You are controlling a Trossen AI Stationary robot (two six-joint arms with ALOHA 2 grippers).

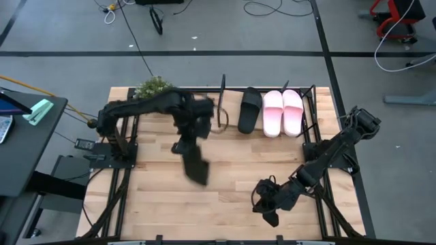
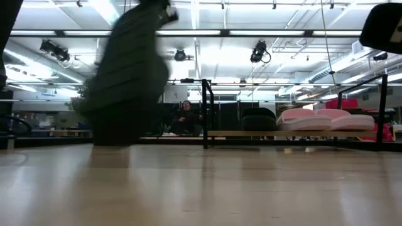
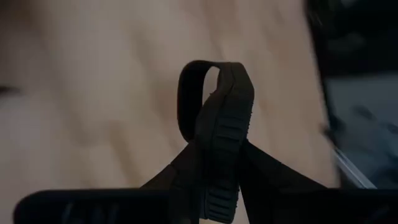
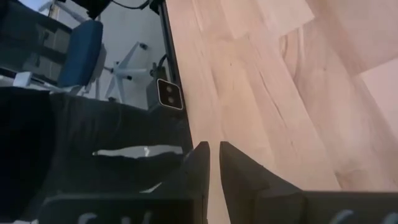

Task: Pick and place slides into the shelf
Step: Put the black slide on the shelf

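Clamped between the left gripper's (image 3: 221, 186) dark fingers, a matte black ribbed-sole slide (image 1: 195, 163) is held above the wooden table (image 1: 231, 177), long axis running from 11 to 5 o'clock. On the black rod shelf (image 1: 310, 112) lie another black slide (image 1: 249, 110) and a pale pink pair (image 1: 283, 112). The right gripper (image 4: 212, 155), nearly pressed together, is parked at 5 o'clock.

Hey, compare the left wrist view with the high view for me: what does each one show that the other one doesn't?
Only the left wrist view shows the grip up close: the ribbed sole edge of the black slide pinched between the left claw's fingers, strap loop pointing away. Only the high view shows the shelf holding another black slide and the pink pair, plus the right claw idle low near the table's front edge. Both show the left claw holding that black slide above the wooden table.
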